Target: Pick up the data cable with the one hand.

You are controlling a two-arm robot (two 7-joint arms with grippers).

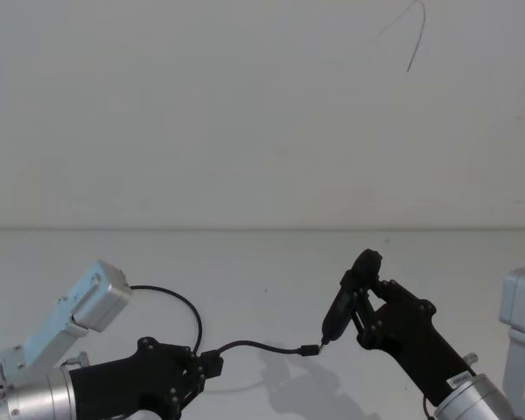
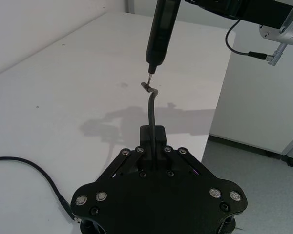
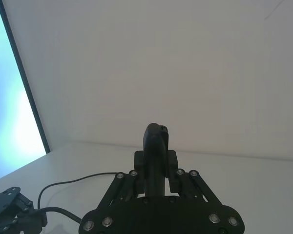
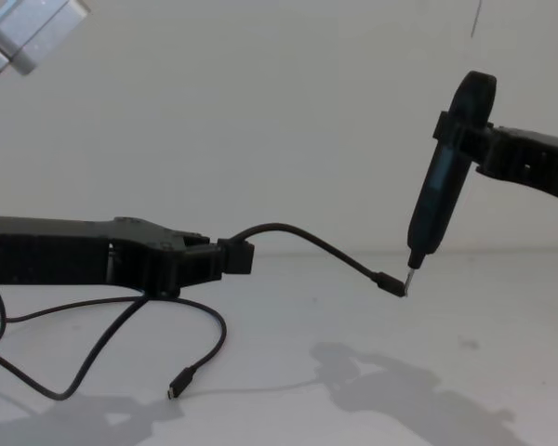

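Left end effector (image 4: 225, 257) clamps the thin black data cable (image 4: 307, 242) by its boxy junction, above the matte white bench (image 4: 465, 316). Right end effector (image 4: 479, 139) grips a slim black pen tool (image 4: 437, 200); metal tip touches the cable's plug.

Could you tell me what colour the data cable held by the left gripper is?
The data cable is black, clearest in the chest view.

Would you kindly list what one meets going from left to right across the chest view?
Left gripper, its jaws shut on the data cable's junction → the data cable arching rightwards to its plug → the pen-like tool, tip at that plug → right gripper holding the tool.
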